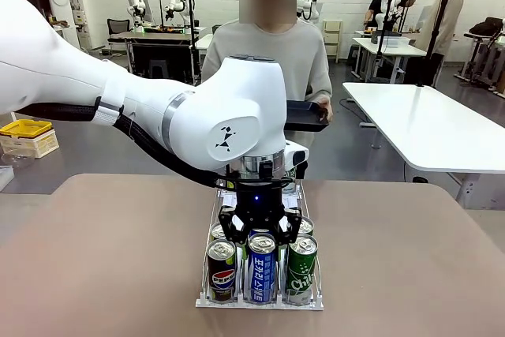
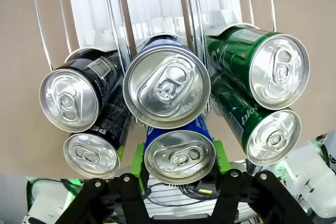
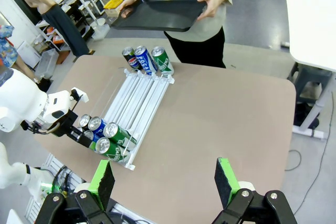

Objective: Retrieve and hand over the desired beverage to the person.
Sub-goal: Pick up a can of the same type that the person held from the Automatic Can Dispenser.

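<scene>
the front camera sat at the table's (image 1: 95, 274) near edge, facing the person (image 1: 268, 53) at 12 o'clock, the can rack (image 1: 260, 303) close at 6 o'clock. the left wrist camera looked down from very near, the blue can (image 2: 179, 157) at 6 o'clock. the right wrist camera looked from high, well apart; all three shared the rack.

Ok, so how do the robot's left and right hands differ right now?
The left hand is closing on a blue can; the right hand is open and empty. The left hand is down at the rack; the right hand hangs high over the table. Both are black with green pads.
</scene>
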`<state>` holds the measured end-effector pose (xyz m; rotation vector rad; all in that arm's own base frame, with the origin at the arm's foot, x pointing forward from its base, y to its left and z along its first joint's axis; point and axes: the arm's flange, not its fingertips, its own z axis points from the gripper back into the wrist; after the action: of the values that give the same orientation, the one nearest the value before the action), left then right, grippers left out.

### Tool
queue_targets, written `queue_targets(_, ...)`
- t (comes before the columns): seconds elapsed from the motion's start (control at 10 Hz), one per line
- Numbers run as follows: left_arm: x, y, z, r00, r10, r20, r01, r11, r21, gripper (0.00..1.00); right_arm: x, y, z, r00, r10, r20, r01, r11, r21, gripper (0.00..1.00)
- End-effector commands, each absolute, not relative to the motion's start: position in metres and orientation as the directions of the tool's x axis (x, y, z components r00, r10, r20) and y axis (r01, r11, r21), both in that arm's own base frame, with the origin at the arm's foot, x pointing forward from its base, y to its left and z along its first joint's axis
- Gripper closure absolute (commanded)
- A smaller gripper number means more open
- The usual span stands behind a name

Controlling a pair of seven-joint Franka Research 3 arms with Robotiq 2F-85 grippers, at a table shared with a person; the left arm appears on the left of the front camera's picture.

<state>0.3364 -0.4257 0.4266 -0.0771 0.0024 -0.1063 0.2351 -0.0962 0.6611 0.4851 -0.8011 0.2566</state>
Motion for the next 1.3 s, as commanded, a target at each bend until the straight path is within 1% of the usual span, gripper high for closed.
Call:
queue_targets(0.0, 0.332, -0.423, 0.421, 0.991, -0.137, 0.002, 0.137, 0.987, -0.079, 0.84, 0.237, -0.096, 0.661, 0.668, 0.042, 0.743, -0.423, 0.843, 0.333, 0.0)
queue_targets(0.1, 0.332, -0.422, 0.421, 0.99, -0.14, 0.001, 0.139, 0.987, -0.078, 0.93, 0.237, -0.096, 0.661, 0.668, 0.042, 0.743, -0.423, 0.843, 0.333, 0.0)
queue_targets(0.2, 0.332, -0.423, 0.42, 0.99, -0.144, -0.001, 0.144, 0.987, -0.078, 1.0, 0.237, -0.096, 0.661, 0.668, 0.042, 0.743, -0.423, 0.843, 0.333, 0.0)
queue_targets(0.4, 0.329, -0.424, 0.424, 0.985, -0.175, -0.004, 0.175, 0.983, -0.059, 1.0, 0.237, -0.096, 0.661, 0.668, 0.042, 0.743, -0.423, 0.843, 0.333, 0.0)
queue_targets(0.6, 0.324, -0.428, 0.449, 0.983, -0.181, -0.006, 0.182, 0.983, 0.025, 1.0, 0.237, -0.096, 0.661, 0.668, 0.042, 0.743, -0.423, 0.843, 0.333, 0.0)
queue_targets(0.8, 0.308, -0.433, 0.512, 0.978, -0.21, 0.001, 0.21, 0.977, 0.032, 1.0, 0.237, -0.096, 0.661, 0.668, 0.042, 0.743, -0.423, 0.843, 0.333, 0.0)
queue_targets(0.9, 0.3, -0.437, 0.557, 0.979, -0.205, 0.004, 0.205, 0.978, 0.026, 1.0, 0.237, -0.096, 0.661, 0.668, 0.042, 0.743, -0.423, 0.843, 0.333, 0.0)
queue_targets(1.0, 0.296, -0.439, 0.595, 0.982, -0.188, 0.036, 0.188, 0.982, -0.003, 1.0, 0.237, -0.096, 0.661, 0.668, 0.042, 0.743, -0.423, 0.843, 0.333, 0.0)
queue_targets(1.1, 0.294, -0.441, 0.627, 0.982, -0.179, 0.067, 0.179, 0.984, 0.004, 1.0, 0.237, -0.096, 0.661, 0.668, 0.042, 0.743, -0.423, 0.843, 0.333, 0.0)
queue_targets(1.2, 0.296, -0.443, 0.652, 0.984, -0.169, 0.063, 0.168, 0.986, 0.025, 1.0, 0.237, -0.096, 0.661, 0.668, 0.042, 0.743, -0.423, 0.843, 0.333, 0.0)
